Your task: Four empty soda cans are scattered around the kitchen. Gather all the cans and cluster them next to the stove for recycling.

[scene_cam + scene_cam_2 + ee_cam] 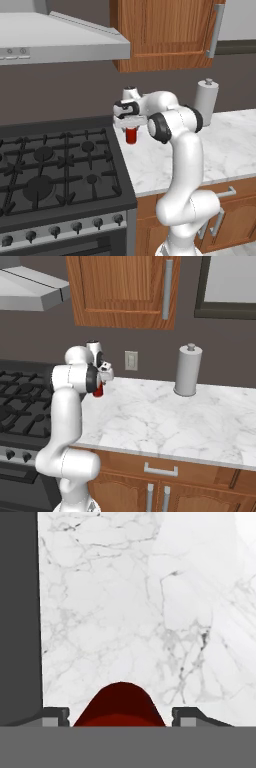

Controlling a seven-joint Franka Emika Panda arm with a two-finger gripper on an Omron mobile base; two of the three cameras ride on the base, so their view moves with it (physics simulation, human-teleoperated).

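The claw (131, 124) hangs over the marble worktop (220, 145) just beside the stove (55, 170), with a red soda can (131, 135) upright between its fingertips. In the hand view the can (120, 704) sits at six o'clock, with a dark fingertip (55, 716) at about seven and the other at about five, each with a thin sliver of gap to the can's side. So the jaws bracket the can, but I cannot tell whether they press it or stand just clear. Whether the can's base rests on the marble or hangs above it is also unclear. The black stove edge runs down the nine o'clock side of the hand view. If the can is released while off the surface, it could tip and roll toward the burners. If the jaws retreat off-centre, a finger could knock it over. A paper towel roll (188, 371) stands well apart, toward the far wall.
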